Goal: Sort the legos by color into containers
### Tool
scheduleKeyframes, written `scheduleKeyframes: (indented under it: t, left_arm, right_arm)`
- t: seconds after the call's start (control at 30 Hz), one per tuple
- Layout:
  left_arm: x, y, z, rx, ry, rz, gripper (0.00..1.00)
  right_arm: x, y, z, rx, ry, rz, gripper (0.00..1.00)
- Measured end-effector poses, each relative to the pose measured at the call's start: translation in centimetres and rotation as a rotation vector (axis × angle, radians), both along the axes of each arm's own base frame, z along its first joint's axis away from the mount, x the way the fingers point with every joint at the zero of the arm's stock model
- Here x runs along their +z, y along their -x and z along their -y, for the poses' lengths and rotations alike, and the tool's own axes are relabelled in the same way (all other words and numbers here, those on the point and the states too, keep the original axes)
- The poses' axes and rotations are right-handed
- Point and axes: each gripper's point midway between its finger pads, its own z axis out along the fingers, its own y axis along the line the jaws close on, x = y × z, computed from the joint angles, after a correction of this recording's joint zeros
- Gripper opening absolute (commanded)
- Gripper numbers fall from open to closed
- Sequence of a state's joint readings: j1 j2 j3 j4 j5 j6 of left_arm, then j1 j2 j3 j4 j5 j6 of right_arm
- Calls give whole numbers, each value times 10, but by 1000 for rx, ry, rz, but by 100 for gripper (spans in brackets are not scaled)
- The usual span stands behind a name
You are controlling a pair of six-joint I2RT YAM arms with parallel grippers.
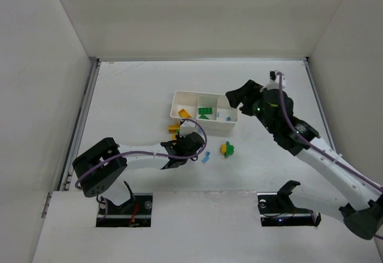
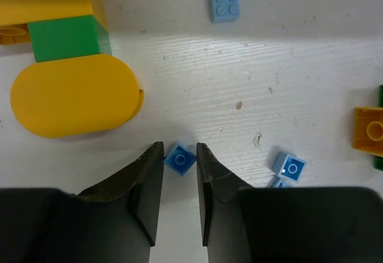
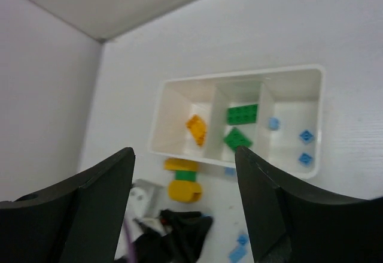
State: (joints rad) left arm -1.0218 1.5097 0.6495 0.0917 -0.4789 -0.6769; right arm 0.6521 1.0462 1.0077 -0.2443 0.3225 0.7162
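Left gripper (image 2: 179, 147): fingers are held narrowly apart around a light blue brick (image 2: 179, 159) lying on the table (image 2: 287, 65); whether it is actually pinched cannot be told. Right gripper (image 3: 184, 154): spread wide, nothing held, poised above the tray (image 3: 239, 74).

White table (image 1: 137, 89) under me, scuffed and scratched up close, brightly and evenly lit. Plain back wall (image 1: 197, 11) ahead, left wall (image 1: 36, 83) and right wall (image 1: 353, 41) boxing me in, metal rail (image 1: 84, 116) along the table's left edge.
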Motion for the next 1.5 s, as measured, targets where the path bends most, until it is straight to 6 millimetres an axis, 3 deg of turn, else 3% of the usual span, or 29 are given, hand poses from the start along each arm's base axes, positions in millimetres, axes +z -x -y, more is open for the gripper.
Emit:
scheduleKeyframes:
  t: [0.13, 0.27, 0.57, 0.77, 0.87, 1.1, 1.33, 1.5]
  left_arm:
    - [9, 0, 1, 0, 17, 10, 10]
    - [28, -4, 9, -4, 45, 28, 10]
    - [86, -21, 36, -2, 150, 92, 10]
    - [124, -46, 67, -6, 238, 152, 10]
    - [124, -64, 84, -9, 259, 152, 10]
    - [101, -97, 110, -22, 238, 125, 11]
    - [108, -127, 145, -48, 271, 161, 11]
    - [107, -145, 155, -50, 275, 174, 11]
  right_arm:
    - [54, 30, 3, 14, -159, 40, 74]
    - [79, 45, 14, -2, -245, 43, 71]
    - [81, 53, 40, -75, -290, 16, 70]
    - [67, 57, 19, -28, -275, -27, 71]
    - [64, 65, 21, -30, -289, -29, 71]
    - [82, 76, 16, -20, -293, 23, 72]
    - [85, 68, 30, -95, -239, 71, 73]
    - [97, 82, 30, -85, -261, 108, 74]
